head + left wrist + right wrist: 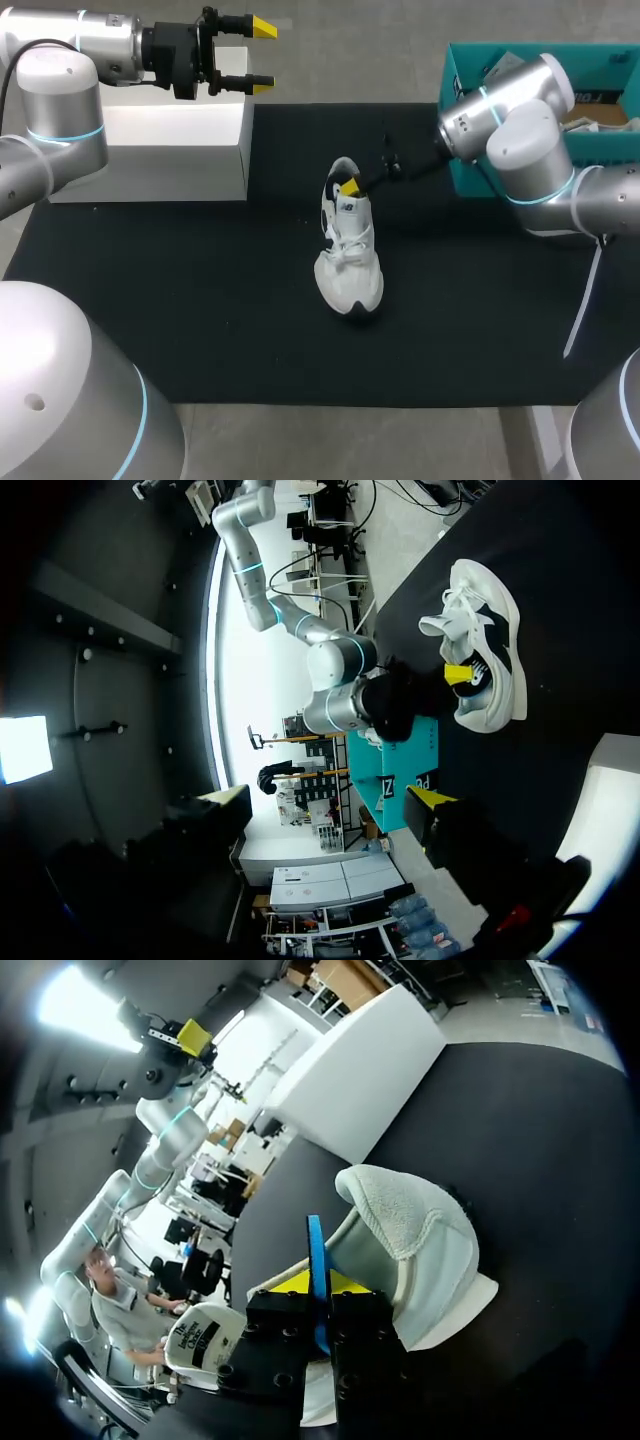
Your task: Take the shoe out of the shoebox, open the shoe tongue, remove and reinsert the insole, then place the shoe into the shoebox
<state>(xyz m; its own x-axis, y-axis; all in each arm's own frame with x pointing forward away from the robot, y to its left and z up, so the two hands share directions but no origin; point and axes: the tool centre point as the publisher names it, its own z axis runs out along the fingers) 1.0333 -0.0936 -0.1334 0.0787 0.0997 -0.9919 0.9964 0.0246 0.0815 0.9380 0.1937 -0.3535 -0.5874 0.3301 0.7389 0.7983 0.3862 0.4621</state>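
Observation:
A white shoe (349,252) stands on the black mat (200,300) at the middle of the table, toe towards me. My right gripper (350,187) reaches from the right into the shoe's opening at the heel. In the right wrist view its yellow tips (318,1285) are shut on the thin blue edge of the insole (316,1245), beside the padded heel collar (405,1220). My left gripper (240,55) hangs open and empty above the white box (170,150) at the back left. In the left wrist view the shoe (490,650) lies far ahead of it.
The teal shoebox (462,95) stands at the back right, behind my right arm, and shows in the left wrist view as the shoebox (400,780) behind that arm. The white box takes the mat's back left corner. A white strap (585,300) hangs at the right edge.

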